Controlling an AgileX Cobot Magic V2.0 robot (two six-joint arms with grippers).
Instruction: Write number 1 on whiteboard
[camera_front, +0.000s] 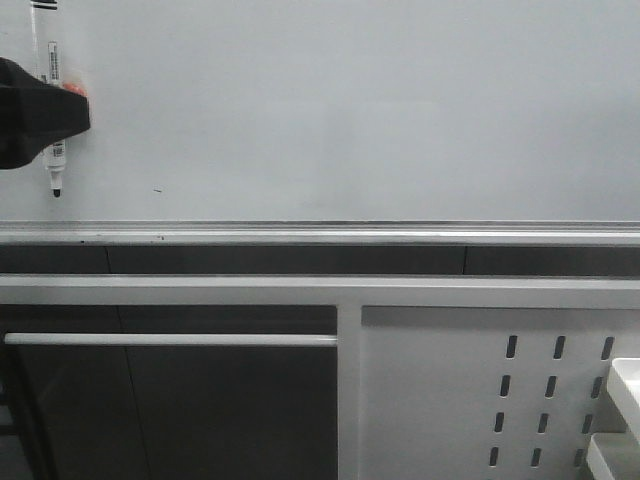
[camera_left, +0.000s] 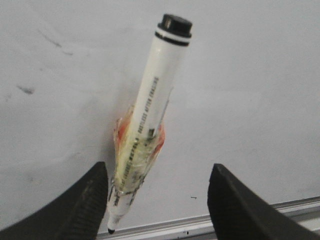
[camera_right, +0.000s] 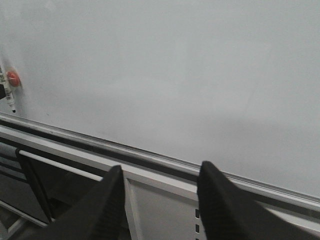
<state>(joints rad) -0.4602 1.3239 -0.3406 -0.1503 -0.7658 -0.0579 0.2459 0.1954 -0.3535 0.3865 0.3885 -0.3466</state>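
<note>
1. You'll find printed black lettering running along the barrel of the marker pen (camera_left: 150, 120) — too blurred in the left wrist view to read.
2. In the front view, the same marker pen (camera_front: 55, 110) carries small dark label marks — a barcode-like patch, unreadable.
3. The whiteboard (camera_front: 350, 110) shows no legible writing.

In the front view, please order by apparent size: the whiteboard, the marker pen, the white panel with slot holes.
1. whiteboard
2. white panel with slot holes
3. marker pen, partly hidden by the left pincer, yet clearly smallest.
</note>
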